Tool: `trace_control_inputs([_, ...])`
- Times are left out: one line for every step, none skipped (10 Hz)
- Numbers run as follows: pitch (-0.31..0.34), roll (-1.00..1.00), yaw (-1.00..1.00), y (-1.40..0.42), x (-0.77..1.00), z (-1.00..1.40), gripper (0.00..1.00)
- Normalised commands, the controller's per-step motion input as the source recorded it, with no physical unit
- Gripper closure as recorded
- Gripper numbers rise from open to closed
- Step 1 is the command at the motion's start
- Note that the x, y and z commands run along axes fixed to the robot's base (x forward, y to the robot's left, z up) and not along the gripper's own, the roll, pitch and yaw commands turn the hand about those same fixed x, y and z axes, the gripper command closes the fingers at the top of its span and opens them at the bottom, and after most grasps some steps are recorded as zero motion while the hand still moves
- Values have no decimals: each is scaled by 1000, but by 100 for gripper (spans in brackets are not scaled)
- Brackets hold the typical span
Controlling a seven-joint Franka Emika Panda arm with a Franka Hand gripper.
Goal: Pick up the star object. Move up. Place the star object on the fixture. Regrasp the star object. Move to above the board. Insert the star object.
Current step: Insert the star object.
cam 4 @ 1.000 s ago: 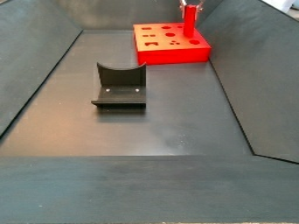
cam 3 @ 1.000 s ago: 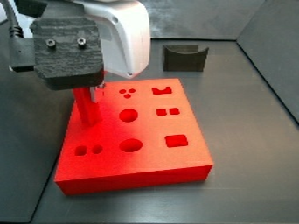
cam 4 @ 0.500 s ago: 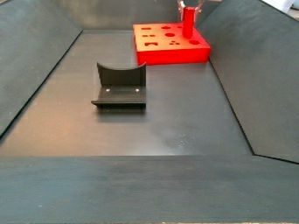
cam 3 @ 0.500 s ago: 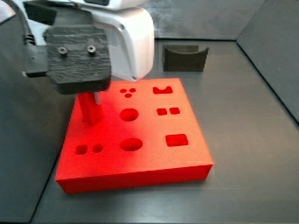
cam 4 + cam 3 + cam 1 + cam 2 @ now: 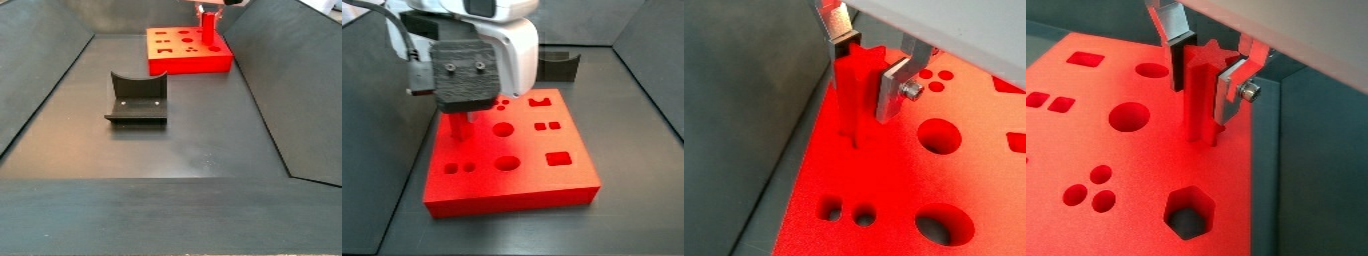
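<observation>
Gripper [image 5: 870, 62] clamps upright red star object [image 5: 854, 95], its lower end touching red board [image 5: 885, 190] near the board's edge.

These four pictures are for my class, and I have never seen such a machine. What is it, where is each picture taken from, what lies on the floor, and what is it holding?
It is a robot arm that ends in a gripper with two flat silver fingers. Two pictures come from cameras on the arm's wrist, looking down past the fingers. Two come from cameras fixed beside the table. On the dark floor lies a red board with cut-out holes of various shapes, and apart from it stands the fixture, a dark bracket. The fingers clamp a long red star object, held upright, its lower end at the board's surface near one edge. Whether it has entered a hole cannot be told.
</observation>
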Motion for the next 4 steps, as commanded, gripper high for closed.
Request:
trace_control_inputs([-43, 160, 0, 0, 394, -900, 100])
trace_control_inputs([-74, 0, -6, 0, -77, 0, 100])
trace_control_inputs([-10, 0, 0, 0, -51, 0, 100])
trace_control_inputs([0, 0, 0, 0, 0, 0, 100])
